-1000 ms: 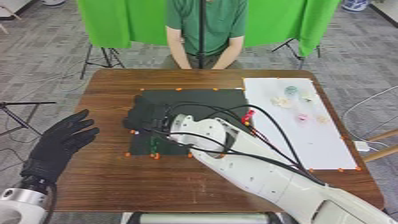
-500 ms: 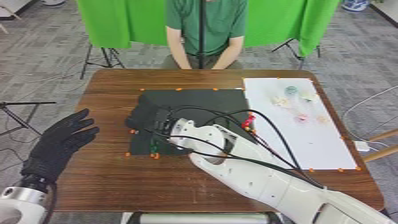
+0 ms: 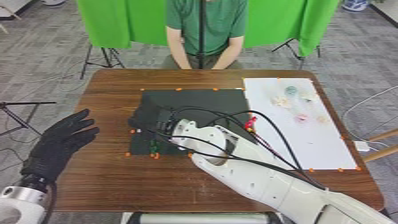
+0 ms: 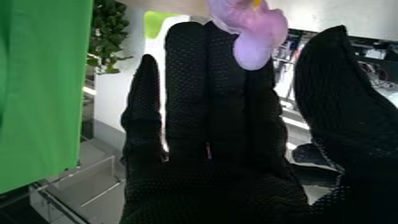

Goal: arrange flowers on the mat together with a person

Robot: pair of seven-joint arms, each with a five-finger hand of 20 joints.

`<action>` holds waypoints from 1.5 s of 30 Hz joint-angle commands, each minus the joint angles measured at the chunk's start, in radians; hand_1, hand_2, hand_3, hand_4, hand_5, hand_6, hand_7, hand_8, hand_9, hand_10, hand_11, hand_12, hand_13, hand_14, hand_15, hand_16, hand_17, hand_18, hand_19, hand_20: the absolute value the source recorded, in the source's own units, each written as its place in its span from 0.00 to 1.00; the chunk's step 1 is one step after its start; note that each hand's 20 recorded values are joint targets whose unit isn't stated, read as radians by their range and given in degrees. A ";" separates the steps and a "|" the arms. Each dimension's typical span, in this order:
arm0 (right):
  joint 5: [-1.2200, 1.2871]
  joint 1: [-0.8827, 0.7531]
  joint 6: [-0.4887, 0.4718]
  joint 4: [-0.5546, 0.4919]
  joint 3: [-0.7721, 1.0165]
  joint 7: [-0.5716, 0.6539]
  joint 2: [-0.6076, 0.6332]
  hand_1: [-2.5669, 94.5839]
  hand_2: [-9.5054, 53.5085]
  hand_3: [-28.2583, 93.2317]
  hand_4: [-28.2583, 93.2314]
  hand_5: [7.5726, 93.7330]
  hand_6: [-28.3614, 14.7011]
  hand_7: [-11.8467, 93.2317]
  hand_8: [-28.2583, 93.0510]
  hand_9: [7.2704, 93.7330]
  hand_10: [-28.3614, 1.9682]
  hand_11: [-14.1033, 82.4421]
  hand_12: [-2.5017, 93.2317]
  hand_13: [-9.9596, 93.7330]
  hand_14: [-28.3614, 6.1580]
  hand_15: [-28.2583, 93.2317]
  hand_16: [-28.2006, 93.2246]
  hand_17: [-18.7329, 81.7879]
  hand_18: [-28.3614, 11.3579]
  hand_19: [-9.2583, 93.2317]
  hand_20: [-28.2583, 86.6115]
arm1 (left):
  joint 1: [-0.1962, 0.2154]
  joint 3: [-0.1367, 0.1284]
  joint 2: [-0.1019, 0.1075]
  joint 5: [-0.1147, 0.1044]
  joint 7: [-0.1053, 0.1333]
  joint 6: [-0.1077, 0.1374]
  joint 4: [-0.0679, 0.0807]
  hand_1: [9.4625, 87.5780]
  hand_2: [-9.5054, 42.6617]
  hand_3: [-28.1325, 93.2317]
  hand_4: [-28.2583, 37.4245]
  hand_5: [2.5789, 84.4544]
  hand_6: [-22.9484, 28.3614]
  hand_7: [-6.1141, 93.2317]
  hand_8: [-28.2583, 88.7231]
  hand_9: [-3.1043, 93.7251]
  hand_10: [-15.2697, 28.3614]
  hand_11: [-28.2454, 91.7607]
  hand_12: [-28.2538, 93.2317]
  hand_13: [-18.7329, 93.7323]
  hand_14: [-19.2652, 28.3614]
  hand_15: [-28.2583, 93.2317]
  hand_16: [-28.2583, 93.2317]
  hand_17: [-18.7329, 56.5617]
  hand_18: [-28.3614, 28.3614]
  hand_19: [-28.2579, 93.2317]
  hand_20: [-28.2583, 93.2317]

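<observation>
1. Marking: the left arm's white wrist casing (image 3: pixel 12 193), nearer the robot than the black mat (image 3: pixel 210 100) and to its left, bears a small dark mark, too small to tell.
2. Right hand (image 3: pixel 147 119): over the mat's left part. Its fingers are straight in the right wrist view, with the thumb standing apart from them.
3. Pink-purple flower (image 4: pixel 253 37): at the right hand's fingertips in the right wrist view, with a bit of yellow on it. I cannot tell whether it touches the glove, nor its exact spot relative to the mat.
4. Left hand (image 3: pixel 60 142): left of the mat and well apart from it, fingers relaxed and loosely extended, thumb apart.
5. Other flowers: on the white sheet (image 3: pixel 311 150), just right of the mat, lie a blue-green flower (image 3: pixel 291 90), a cream flower (image 3: pixel 282 102), a pink flower (image 3: pixel 302 118) and a peach flower (image 3: pixel 322 120).
6. Green stem (image 3: pixel 154 146): on the mat's near left part.
7. Red item (image 3: pixel 251 121): beside the mat's right edge, too small to identify.
8. In the way: the right arm (image 3: pixel 258 175) and its black cables (image 3: pixel 282 135) cross the mat's near right part, hiding some of it.
9. Orange markers (image 3: pixel 179 89): around the mat's border.
</observation>
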 commanded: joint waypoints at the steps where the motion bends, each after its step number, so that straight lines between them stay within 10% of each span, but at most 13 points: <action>1: 0.021 -0.008 -0.003 -0.025 0.013 -0.031 0.010 0.38 0.00 0.89 0.00 0.59 0.73 0.52 0.24 0.66 0.69 0.54 0.35 0.62 0.65 0.68 0.45 0.38 0.34 0.57 0.54 | 0.011 -0.002 -0.002 0.002 -0.012 -0.008 0.006 0.28 0.14 0.80 0.09 0.38 0.55 0.25 0.16 0.34 0.64 0.42 0.38 0.40 0.73 0.53 0.23 0.18 0.89 0.64 0.30; 21: 0.097 -0.032 -0.009 -0.113 0.084 -0.055 0.035 0.40 0.03 0.91 0.00 0.59 0.72 0.51 0.23 0.69 0.70 0.47 0.38 0.63 0.65 0.67 0.45 0.38 0.34 0.57 0.54 | 0.028 -0.010 -0.019 0.003 -0.001 -0.001 -0.002 0.28 0.14 0.80 0.09 0.38 0.55 0.25 0.16 0.34 0.64 0.42 0.39 0.40 0.73 0.53 0.23 0.18 0.89 0.64 0.30; 36: 0.630 -0.252 -0.355 -0.339 0.586 -0.155 0.218 0.33 0.11 0.94 0.01 0.48 0.65 0.38 0.12 0.50 0.55 0.39 0.29 0.51 0.59 0.51 0.43 0.37 0.32 0.55 0.51 | 0.053 -0.023 -0.056 0.002 0.005 0.002 -0.011 0.28 0.14 0.80 0.09 0.38 0.55 0.25 0.16 0.34 0.64 0.42 0.38 0.40 0.73 0.53 0.23 0.18 0.89 0.64 0.30; 45: 0.994 -0.471 -0.392 -0.472 0.832 -0.053 0.366 0.29 0.17 0.93 0.02 0.43 0.60 0.31 0.14 0.44 0.52 0.31 0.28 0.47 0.56 0.42 0.45 0.36 0.30 0.47 0.48 | 0.054 -0.025 -0.063 0.002 -0.002 -0.004 -0.011 0.28 0.14 0.80 0.09 0.38 0.55 0.25 0.16 0.34 0.64 0.42 0.39 0.40 0.73 0.54 0.23 0.18 0.89 0.64 0.30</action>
